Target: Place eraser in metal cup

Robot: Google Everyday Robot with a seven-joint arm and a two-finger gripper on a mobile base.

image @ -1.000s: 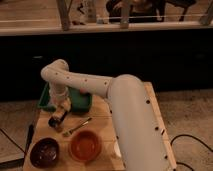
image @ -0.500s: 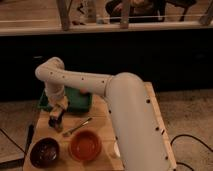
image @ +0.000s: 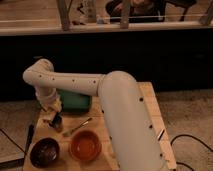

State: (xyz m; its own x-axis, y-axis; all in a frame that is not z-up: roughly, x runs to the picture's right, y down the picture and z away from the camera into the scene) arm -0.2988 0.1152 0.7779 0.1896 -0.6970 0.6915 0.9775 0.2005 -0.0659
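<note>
Hovering just above the metal cup [image: 57,121], at its 11 o'clock, is the hand [image: 53,113]; whether it grasps anything I cannot tell. The orange bowl [image: 86,145] lies at the cup's 4 o'clock.

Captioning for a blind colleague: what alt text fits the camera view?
A white robot arm reaches across a wooden table, its gripper close above a small metal cup. Nearer lie a spoon, an orange bowl and a dark brown bowl.

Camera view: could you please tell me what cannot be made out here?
All in the camera view:
Eraser: not discernible, perhaps hidden by the gripper at the table's left, close above the cup.
Cup's inside: too small and blurred.
Part of the table's right side: covered by the arm.
</note>
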